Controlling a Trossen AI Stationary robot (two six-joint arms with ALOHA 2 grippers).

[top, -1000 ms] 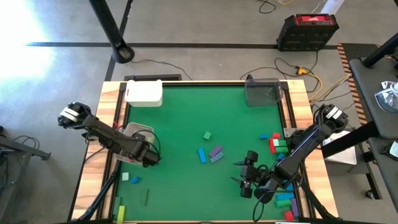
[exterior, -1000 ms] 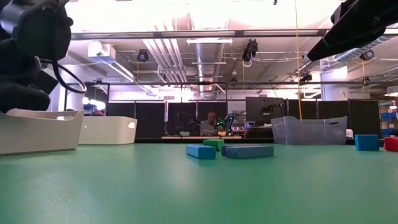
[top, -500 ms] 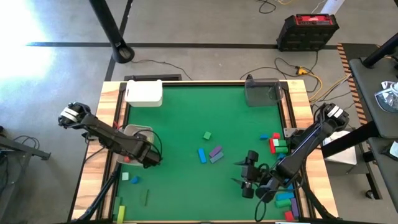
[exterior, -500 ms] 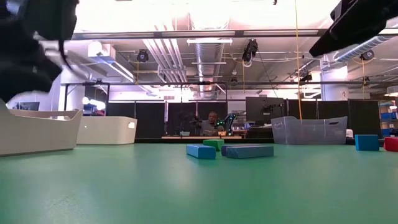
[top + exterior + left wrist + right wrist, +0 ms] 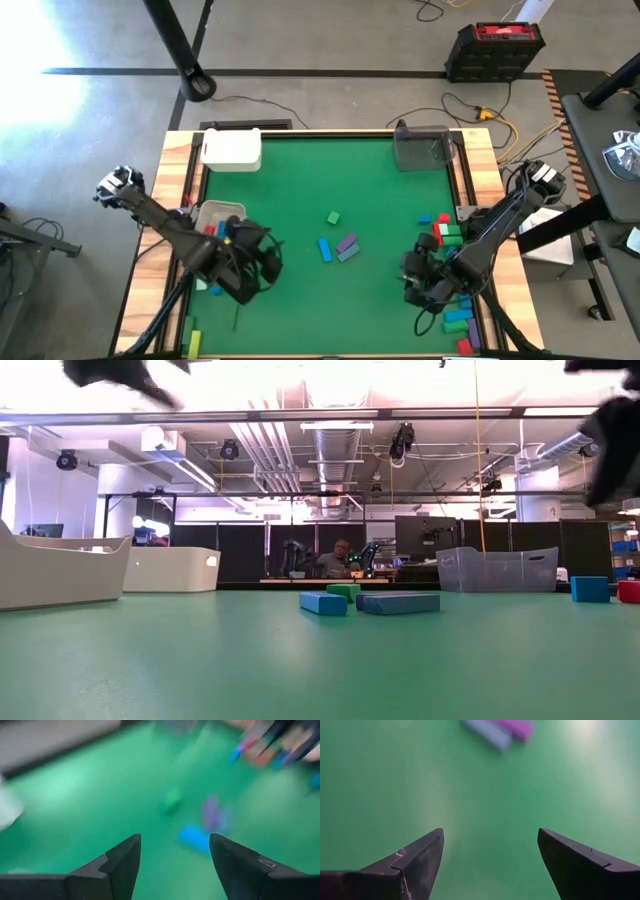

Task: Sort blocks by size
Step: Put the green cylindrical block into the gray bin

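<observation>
Left gripper (image 5: pixel 172 865) and right gripper (image 5: pixel 490 865) hovering spread, empty — next grasp needing square alignment over small blue rectangular block (image 5: pixel 325 249).

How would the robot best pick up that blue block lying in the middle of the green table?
Probably from straight above, pinching the blue block across its two long sides near its middle. It lies flat and is elongated, so the narrow width suits the open left end effector. The purple blocks sit close beside it, leaving little room there.
</observation>
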